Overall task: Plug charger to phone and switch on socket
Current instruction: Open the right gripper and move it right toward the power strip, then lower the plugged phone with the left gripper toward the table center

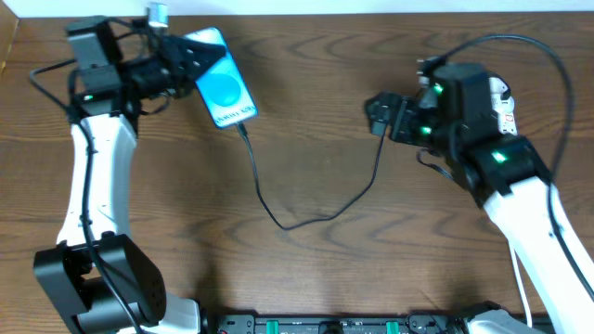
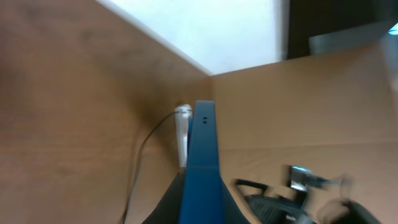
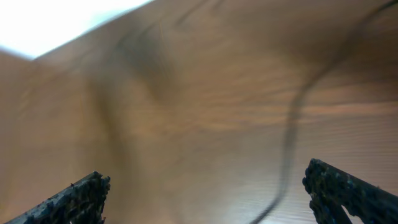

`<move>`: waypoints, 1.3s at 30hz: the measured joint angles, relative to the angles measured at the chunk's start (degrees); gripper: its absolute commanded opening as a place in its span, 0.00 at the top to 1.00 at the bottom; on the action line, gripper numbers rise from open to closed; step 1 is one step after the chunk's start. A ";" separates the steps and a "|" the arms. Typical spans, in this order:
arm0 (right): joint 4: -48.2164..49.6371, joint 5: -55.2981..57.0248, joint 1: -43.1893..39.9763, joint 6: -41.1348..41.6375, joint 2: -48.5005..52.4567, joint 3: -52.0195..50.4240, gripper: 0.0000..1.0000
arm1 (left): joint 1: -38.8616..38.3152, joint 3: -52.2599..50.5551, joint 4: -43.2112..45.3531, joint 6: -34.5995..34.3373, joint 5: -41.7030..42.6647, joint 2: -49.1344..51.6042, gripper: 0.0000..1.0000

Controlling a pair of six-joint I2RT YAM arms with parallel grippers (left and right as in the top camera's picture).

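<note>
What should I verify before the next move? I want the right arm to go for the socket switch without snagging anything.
1. Phone gripped by the left claw: ok.
2. Charger cable reaches the phone's lower end: ok. Whether the tip is fully seated: cannot tell.
3. Right claw open and empty: ok.
4. Cable clear of the right claw: not ok. In the right wrist view it runs across the table between the open fingers.
5. Socket switch reachable and its state known: cannot tell. The right arm hides most of the socket from the overhead camera.
</note>
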 measured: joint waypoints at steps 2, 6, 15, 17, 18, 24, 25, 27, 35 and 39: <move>-2.49 5.60 0.00 -0.15 -2.58 0.00 0.01 | -2.45 -0.04 -4.74 2.71 -3.93 0.02 0.92; -5.16 12.15 0.00 -0.46 -4.72 0.02 0.01 | -8.85 -0.04 -8.76 7.17 -12.74 0.04 0.93; -7.34 15.52 0.00 -0.48 -4.66 0.02 0.01 | -18.97 -0.04 -8.81 9.77 -20.52 4.94 0.92; -7.37 15.56 0.00 -0.48 -4.66 0.02 0.01 | -20.72 -0.04 -8.74 9.79 -20.87 7.34 0.93; -7.37 15.58 0.00 -0.48 -4.66 0.02 0.01 | -21.35 -0.04 -8.68 9.79 -20.96 8.50 0.93; -7.37 15.72 0.00 -0.48 -4.66 0.02 0.01 | -22.51 -0.04 -8.68 9.79 -21.92 13.55 0.93; -7.39 15.72 0.00 -0.48 -4.66 0.02 0.01 | -22.51 -0.04 -8.68 9.79 -21.97 13.81 0.92; -7.39 15.72 0.00 -0.48 -4.66 0.02 0.01 | -22.51 -0.04 -8.68 9.79 -21.99 14.03 0.93; -7.39 15.74 0.00 -0.48 -4.63 0.02 0.01 | -23.04 -0.04 -7.39 9.79 -21.99 14.27 0.93; -7.39 15.72 0.00 -0.48 -4.63 0.02 0.01 | -25.09 -0.04 -6.54 9.81 -22.36 15.54 0.92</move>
